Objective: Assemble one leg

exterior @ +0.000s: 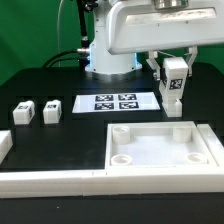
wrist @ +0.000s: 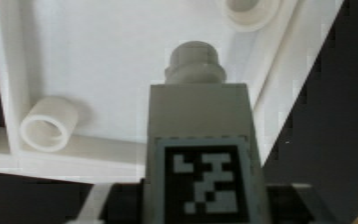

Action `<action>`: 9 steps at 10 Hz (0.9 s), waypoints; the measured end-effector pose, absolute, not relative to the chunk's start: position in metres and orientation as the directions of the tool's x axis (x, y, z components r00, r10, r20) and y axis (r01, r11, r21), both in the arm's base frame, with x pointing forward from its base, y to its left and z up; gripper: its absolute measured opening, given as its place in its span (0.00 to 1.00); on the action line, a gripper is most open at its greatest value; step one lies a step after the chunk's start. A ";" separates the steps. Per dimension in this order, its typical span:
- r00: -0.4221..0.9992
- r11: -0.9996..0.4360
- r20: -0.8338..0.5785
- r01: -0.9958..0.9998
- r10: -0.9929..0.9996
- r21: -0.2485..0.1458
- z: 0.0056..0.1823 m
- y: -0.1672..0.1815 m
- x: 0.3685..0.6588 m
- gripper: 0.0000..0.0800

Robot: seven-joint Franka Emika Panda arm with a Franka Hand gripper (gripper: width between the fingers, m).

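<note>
My gripper (exterior: 175, 72) is shut on a white leg (exterior: 175, 88) with a black-and-white tag and holds it upright in the air. It hangs above the far right corner of the large white panel (exterior: 160, 152), its lower end just over the panel's edge. In the wrist view the leg (wrist: 199, 130) fills the middle, its threaded tip (wrist: 194, 62) pointing at the panel (wrist: 131, 60). Round sockets (wrist: 51, 122) (wrist: 250, 12) show on either side of it. Two more legs (exterior: 22, 113) (exterior: 51, 111) lie on the table at the exterior view's left.
The marker board (exterior: 116, 102) lies on the black table behind the panel. A long white L-shaped rail (exterior: 50, 180) runs along the front at the exterior view's left. The robot's base (exterior: 105, 55) stands at the back.
</note>
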State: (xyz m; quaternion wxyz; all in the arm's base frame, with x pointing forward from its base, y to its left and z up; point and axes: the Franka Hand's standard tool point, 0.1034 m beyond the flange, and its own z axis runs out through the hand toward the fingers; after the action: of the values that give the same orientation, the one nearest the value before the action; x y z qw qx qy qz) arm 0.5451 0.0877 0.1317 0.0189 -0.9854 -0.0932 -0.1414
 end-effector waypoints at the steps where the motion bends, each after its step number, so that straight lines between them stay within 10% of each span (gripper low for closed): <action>1: 0.935 -0.982 0.305 0.190 0.178 -0.009 0.133 0.088 0.547 0.36; 9: 0.864 -0.979 0.473 0.203 0.174 -0.010 0.133 0.109 0.587 0.36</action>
State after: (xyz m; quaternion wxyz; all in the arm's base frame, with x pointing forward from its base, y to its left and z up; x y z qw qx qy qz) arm 0.5866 0.1091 0.1334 0.0296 -0.9649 -0.0977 -0.2420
